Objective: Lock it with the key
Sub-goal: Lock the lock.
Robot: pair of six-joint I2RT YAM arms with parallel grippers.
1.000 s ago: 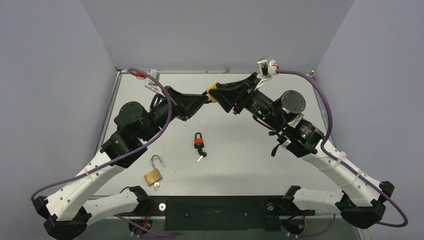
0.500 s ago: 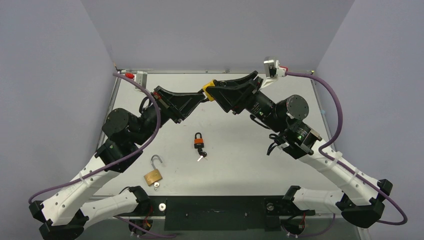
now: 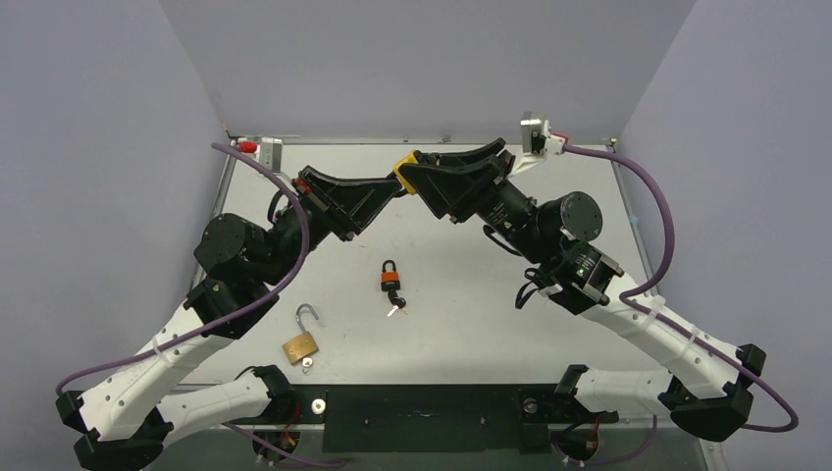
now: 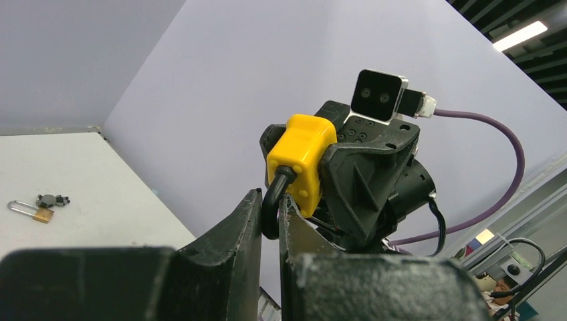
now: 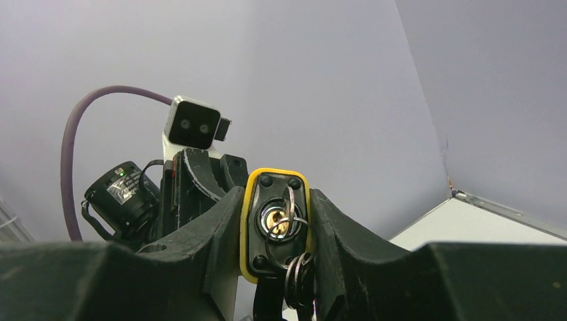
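Observation:
A yellow padlock [image 3: 403,174] is held in the air above the far middle of the table, between both grippers. My left gripper [image 3: 390,189] is shut on its black shackle [image 4: 270,208], just below the yellow body [image 4: 302,157], as the left wrist view [image 4: 269,200] shows. My right gripper [image 3: 414,180] is shut on the padlock's body [image 5: 275,264], one finger on each side, as the right wrist view [image 5: 277,227] shows. A key [image 5: 288,204] sits in the keyhole, with key rings [image 5: 299,273] hanging from it.
An orange padlock [image 3: 390,279] with keys [image 3: 394,306] lies on the white table [image 3: 491,314] at mid-centre. A brass padlock [image 3: 301,345] with its shackle [image 3: 308,316] open lies near the front left. A small padlock [image 4: 35,210] on the table shows in the left wrist view.
Both arms have shifted the held yellow padlock slightly left and toward the back, with both wrists tilting further outward. The padlocks on the table have not moved.

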